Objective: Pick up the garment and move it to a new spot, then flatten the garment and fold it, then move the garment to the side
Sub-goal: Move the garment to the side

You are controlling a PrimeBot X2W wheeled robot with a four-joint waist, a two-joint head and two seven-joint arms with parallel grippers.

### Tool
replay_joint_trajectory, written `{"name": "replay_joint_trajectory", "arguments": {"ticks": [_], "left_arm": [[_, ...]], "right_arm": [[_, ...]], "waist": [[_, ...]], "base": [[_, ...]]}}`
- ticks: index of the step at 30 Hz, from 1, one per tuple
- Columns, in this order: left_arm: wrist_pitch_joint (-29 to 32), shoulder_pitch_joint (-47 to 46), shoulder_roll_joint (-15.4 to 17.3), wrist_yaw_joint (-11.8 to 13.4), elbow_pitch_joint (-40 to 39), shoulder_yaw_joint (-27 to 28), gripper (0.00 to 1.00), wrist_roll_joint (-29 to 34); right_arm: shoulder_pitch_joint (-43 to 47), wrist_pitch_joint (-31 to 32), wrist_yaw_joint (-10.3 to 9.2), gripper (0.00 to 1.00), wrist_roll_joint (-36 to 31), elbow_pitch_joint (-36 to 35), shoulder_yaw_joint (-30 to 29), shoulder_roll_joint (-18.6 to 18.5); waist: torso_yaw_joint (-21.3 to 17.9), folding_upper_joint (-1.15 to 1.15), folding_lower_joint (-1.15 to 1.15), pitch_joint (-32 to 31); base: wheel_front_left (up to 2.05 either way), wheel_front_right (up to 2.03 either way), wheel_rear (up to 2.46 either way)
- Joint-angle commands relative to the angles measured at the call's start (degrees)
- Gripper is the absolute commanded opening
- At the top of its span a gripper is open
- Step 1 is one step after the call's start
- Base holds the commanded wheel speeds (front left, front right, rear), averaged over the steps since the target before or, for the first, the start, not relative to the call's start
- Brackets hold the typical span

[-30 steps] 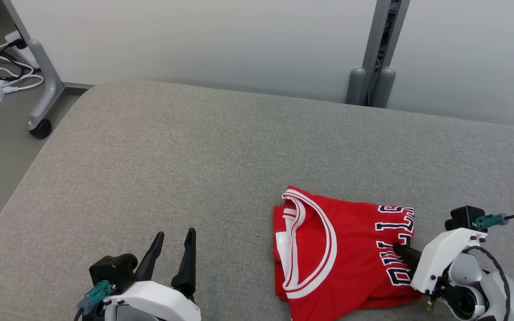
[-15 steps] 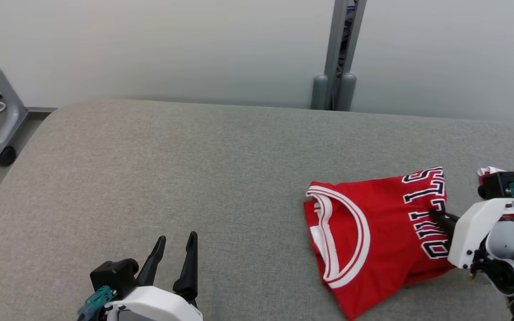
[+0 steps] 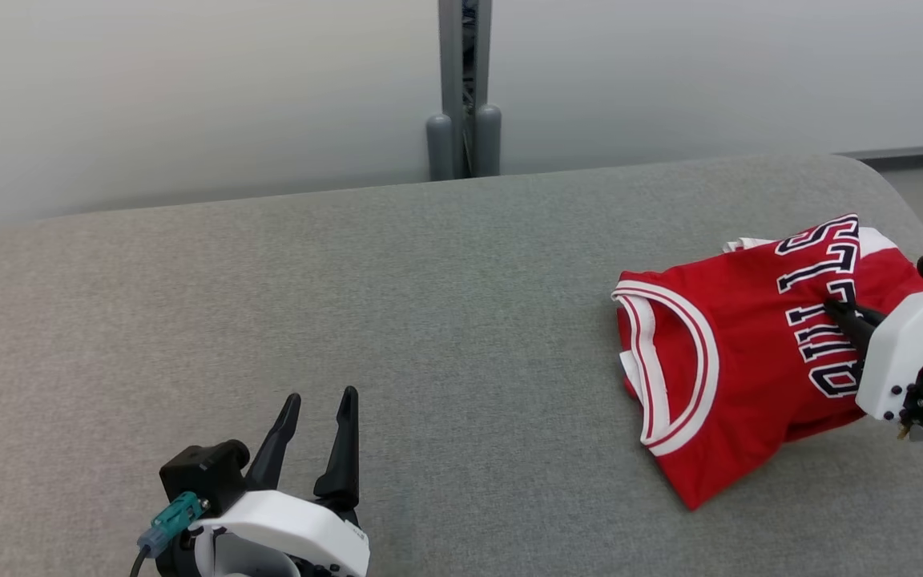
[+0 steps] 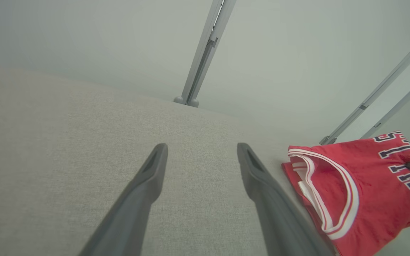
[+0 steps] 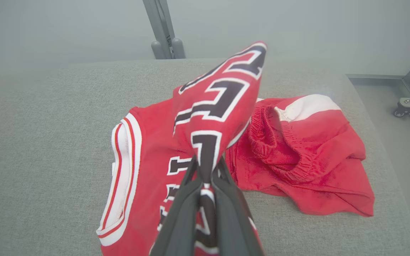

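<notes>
My left gripper (image 3: 321, 396): two long dark tapered fingers (image 3: 339, 457), white wrist shell (image 3: 285, 521), teal cable connector (image 3: 175, 519) at seven o'clock.

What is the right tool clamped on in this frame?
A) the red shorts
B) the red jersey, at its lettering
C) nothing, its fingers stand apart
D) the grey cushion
B: the right tool is shut on a raised fold of the red jersey at the dark letters, while the red shorts lie unheld beside it.

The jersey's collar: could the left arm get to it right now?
Probably yes: only bare cushion lies between the open left fingers and the collar. The right fingers pinch the jersey by its lettered end.
</notes>
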Motion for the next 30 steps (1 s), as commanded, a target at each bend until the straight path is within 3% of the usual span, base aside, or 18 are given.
{"name": "replay_joint_trajectory", "arguments": {"ticks": [1,13,30], "left_arm": [[-0.37,-1.37,0.15,-0.29,0.05,0.31,1.0,0.29],[0.22,-4.85,1.09,-0.21,-0.7,0.5,1.0,1.44],[2.96,-8.4,6.28,3.23,-9.1,2.32,1.0,4.45]], "right_arm": [[-1.2,0.28,0.02,0.0,-0.8,-0.8,-0.2,0.2],[-11.16,-0.45,0.02,0.0,-4.99,1.47,1.63,3.54],[-22.05,-1.28,0.02,0.0,-7.66,9.11,-2.68,-0.21]], "waist": [[-2.65,0.0,0.0,1.97],[-4.83,0.0,0.0,6.91],[-7.03,0.0,0.0,17.79]], "base": [[0.0,0.0,0.0],[0.0,0.0,0.0],[0.0,0.0,0.0]]}}
